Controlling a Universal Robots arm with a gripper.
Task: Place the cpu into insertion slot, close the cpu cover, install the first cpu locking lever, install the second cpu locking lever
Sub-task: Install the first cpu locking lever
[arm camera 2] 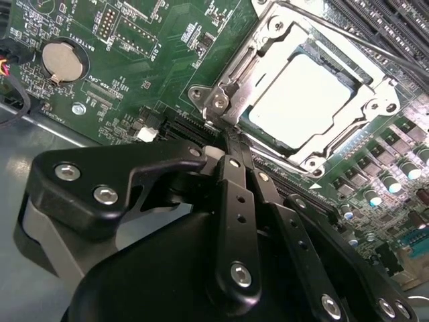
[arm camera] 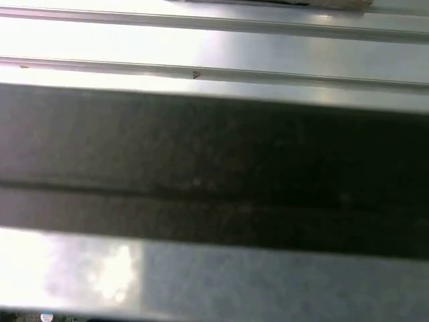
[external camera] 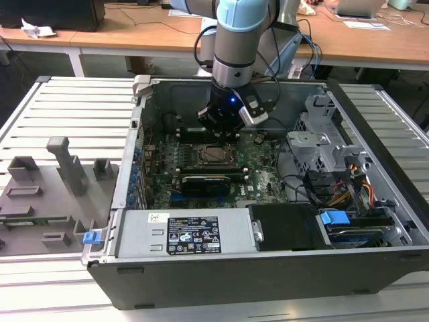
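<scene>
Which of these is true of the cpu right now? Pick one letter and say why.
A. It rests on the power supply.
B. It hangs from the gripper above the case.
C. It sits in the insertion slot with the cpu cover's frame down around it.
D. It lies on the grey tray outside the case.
C: in the second wrist view the cpu lies flat in the insertion slot, with the cpu cover framing its silvery top.

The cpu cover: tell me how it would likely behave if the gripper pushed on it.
The cpu cover looks like a thin metal frame, so probably stiff but light. It lies flat around the cpu on the insertion slot, so a downward push would likely move it little. Its shiny surface suggests that the fingers, which meet at its edge, could slide off.
</scene>
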